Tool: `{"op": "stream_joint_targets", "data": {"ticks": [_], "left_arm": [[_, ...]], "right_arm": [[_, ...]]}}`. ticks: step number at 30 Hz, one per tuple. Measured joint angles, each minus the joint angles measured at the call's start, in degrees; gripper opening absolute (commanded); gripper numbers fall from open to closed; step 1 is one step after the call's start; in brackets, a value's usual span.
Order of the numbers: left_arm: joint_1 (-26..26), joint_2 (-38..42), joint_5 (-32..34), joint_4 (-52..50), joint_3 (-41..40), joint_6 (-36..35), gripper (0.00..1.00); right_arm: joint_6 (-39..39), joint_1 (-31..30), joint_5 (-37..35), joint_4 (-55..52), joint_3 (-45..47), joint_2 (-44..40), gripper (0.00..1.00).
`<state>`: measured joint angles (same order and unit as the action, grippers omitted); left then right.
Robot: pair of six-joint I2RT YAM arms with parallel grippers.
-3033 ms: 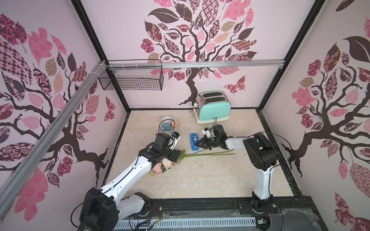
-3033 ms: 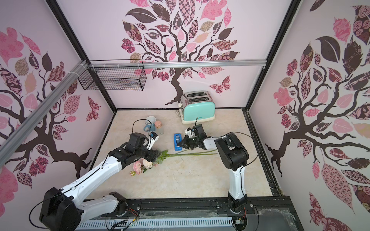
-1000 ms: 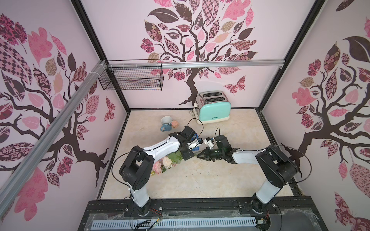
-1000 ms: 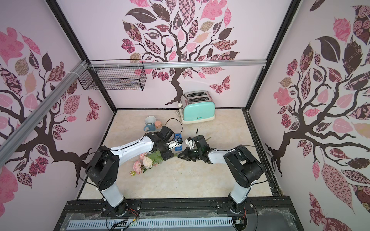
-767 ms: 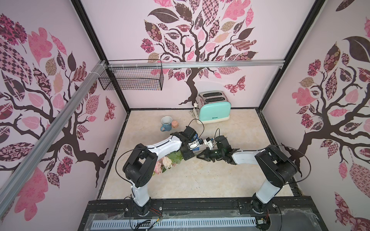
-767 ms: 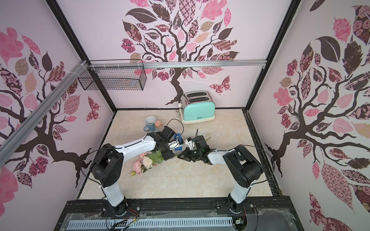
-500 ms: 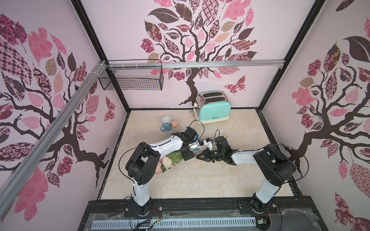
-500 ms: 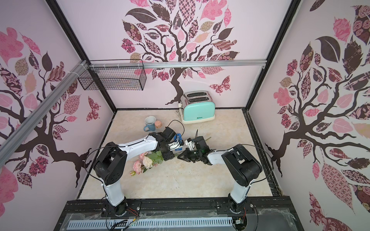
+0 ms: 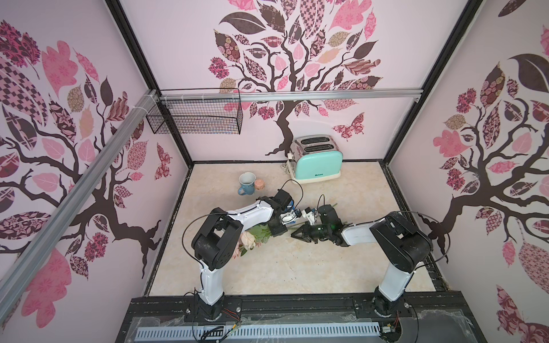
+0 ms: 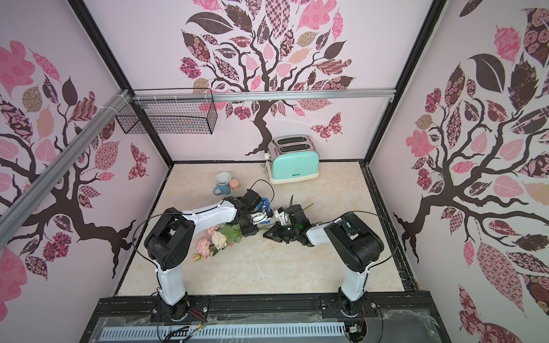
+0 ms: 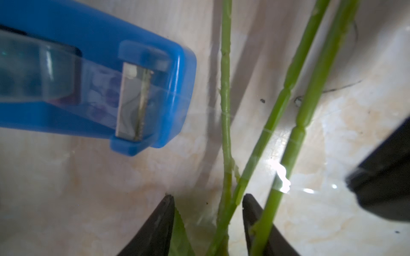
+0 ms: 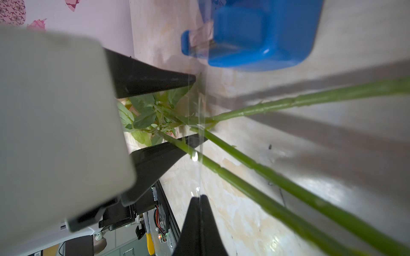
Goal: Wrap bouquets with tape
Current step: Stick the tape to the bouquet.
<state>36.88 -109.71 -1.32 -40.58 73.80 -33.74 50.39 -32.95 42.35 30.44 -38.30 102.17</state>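
The bouquet (image 9: 248, 239) lies on the table, pink and cream blooms to the left, its green stems (image 11: 286, 93) running right past the blue tape dispenser (image 9: 292, 208). My left gripper (image 11: 206, 197) stands open astride two stems just below the leaves; a third stem lies outside one finger. My right gripper (image 12: 199, 196) is shut on the end of a clear tape strip (image 12: 200, 124) that stretches from the dispenser (image 12: 255, 44) across the stems. Both top views show the two grippers tip to tip, left (image 10: 249, 230) and right (image 10: 264, 234).
A blue mug (image 9: 246, 184) with a small pink object beside it stands behind the left arm. A mint toaster (image 9: 316, 161) sits against the back wall. A wire basket (image 9: 196, 115) hangs on the rail at the upper left.
The left arm has moved from the blooms to the stems beside the dispenser, and its jaws have narrowed round them. The right gripper has drawn back from the dispenser, still shut.
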Motion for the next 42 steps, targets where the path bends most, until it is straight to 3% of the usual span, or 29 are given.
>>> {"op": "stream_joint_targets", "data": {"ticks": [7, 11, 15, 29, 42], "left_arm": [[0.0, -0.22, -1.36, -0.26, 0.0, -1.05, 0.32], [0.0, -0.59, -1.97, -0.48, 0.0, -2.23, 0.19], [0.0, -0.59, -2.45, -0.48, -0.02, -3.34, 0.0], [-0.63, -0.02, -5.27, -0.68, 0.0, -3.8, 0.0], [-2.54, 2.21, -11.87, -1.07, 0.0, -3.08, 0.0]], "right_arm": [[0.02, 0.0, -0.17, 1.55, 0.59, 0.5, 0.0], [0.04, 0.02, -0.22, 2.08, 0.87, 0.68, 0.0], [0.02, 0.0, -0.2, 2.4, 0.98, 0.68, 0.0], [-1.16, 0.0, -1.29, 5.07, 1.88, 2.58, 0.0], [-5.66, -0.55, -7.39, 11.13, 4.26, 2.58, 0.0]]}}
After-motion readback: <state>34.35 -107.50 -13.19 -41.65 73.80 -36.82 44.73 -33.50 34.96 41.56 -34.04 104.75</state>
